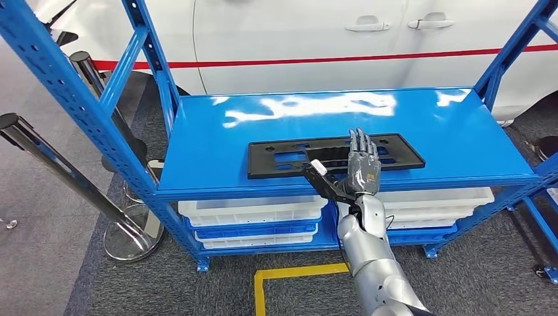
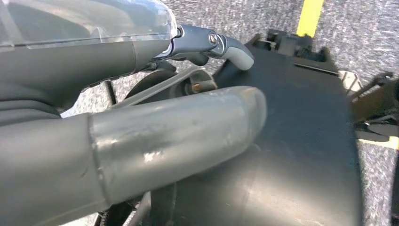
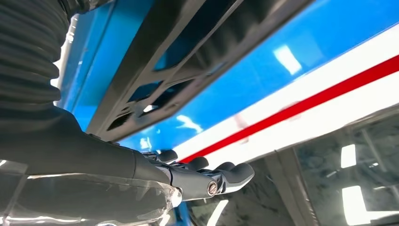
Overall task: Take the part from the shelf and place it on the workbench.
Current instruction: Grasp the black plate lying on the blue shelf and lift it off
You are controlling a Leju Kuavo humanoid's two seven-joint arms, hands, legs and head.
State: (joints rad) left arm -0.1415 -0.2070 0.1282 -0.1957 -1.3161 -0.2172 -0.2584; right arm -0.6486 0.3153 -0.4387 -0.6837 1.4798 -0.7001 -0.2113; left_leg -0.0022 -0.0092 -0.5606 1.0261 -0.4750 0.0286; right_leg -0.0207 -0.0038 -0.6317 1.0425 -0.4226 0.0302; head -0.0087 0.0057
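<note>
The black part [image 1: 334, 157] is seen flat on the blue shelf [image 1: 197, 151], its long axis running across the shelf's width. The right hand [image 1: 358, 168] is held spread above its right half, nothing gripped; the left hand [image 2: 141, 136], fingers apart, hangs away. No legible writing is shown.

bare blue shelf top [image 1: 210, 131] around part [image 1: 276, 158], slanted uprights [image 1: 148, 49] flanking
</note>
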